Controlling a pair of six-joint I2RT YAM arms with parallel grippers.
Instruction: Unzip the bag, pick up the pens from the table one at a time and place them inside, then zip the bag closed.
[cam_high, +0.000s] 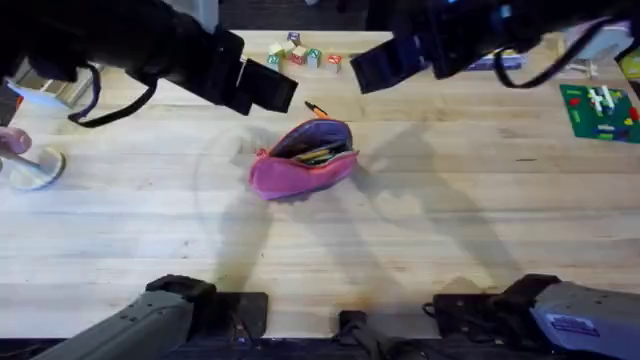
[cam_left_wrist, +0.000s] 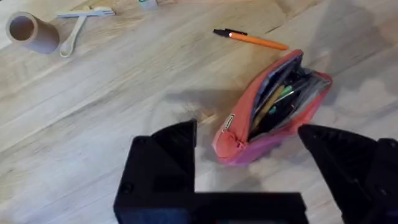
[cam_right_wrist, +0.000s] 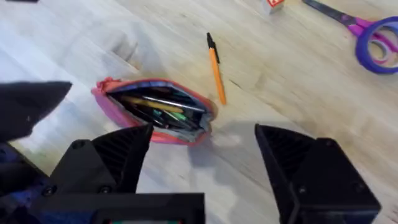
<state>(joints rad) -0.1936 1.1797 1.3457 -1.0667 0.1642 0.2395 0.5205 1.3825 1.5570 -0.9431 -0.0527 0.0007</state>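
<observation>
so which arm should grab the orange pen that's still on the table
Probably the right. Its open claw hangs beyond and to the right of the unzipped bag, and the orange pen lies just beyond the bag. The left claw, also open, looks about as near, so it's close.

The scissors (cam_right_wrist: 367, 34) are cut off at the frame edge; items inside the bag (cam_right_wrist: 155, 115) are jumbled, but pens can be made out.

A pink fabric bag (cam_high: 301, 160) lies unzipped on the wooden table (cam_high: 450, 240), its grey-purple lining gaping over pens (cam_right_wrist: 155, 107) already inside. One orange pen (cam_right_wrist: 216, 70) with a black tip rests just beyond the bag.
</observation>
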